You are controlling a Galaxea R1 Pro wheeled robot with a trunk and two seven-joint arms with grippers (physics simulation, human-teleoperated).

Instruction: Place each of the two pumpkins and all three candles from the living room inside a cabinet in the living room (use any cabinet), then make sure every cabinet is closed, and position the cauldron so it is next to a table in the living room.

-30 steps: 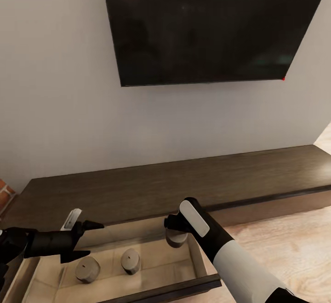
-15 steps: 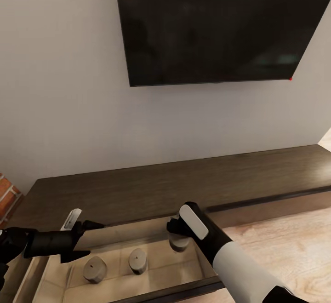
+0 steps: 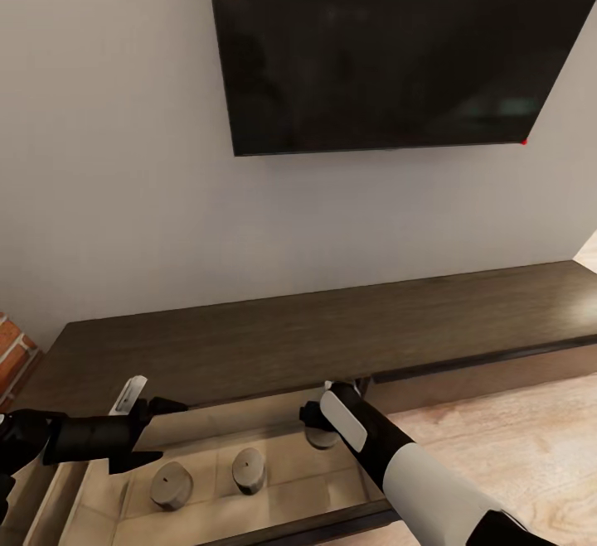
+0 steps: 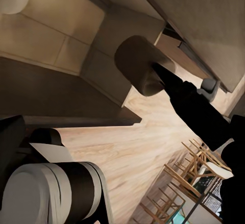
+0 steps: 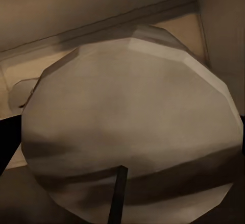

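Low in the head view, the right gripper pinches a candle over the open drawer to join two candles; the left gripper, spread empty, waits.

Long low dark-brown wood TV cabinet runs across the lower half of my head view, w/ one drawer pulled open at bottom left, pale wood interior.

Two short stubby grey-brown candles stand upright on the drawer floor, near each other but apart: one at lower left, one just right of it, each w/ a small dark wick dot on top.

Third stubby grey candle is at the drawer's right end, in my right gripper; close up its pale faceted top shows a dark wick.
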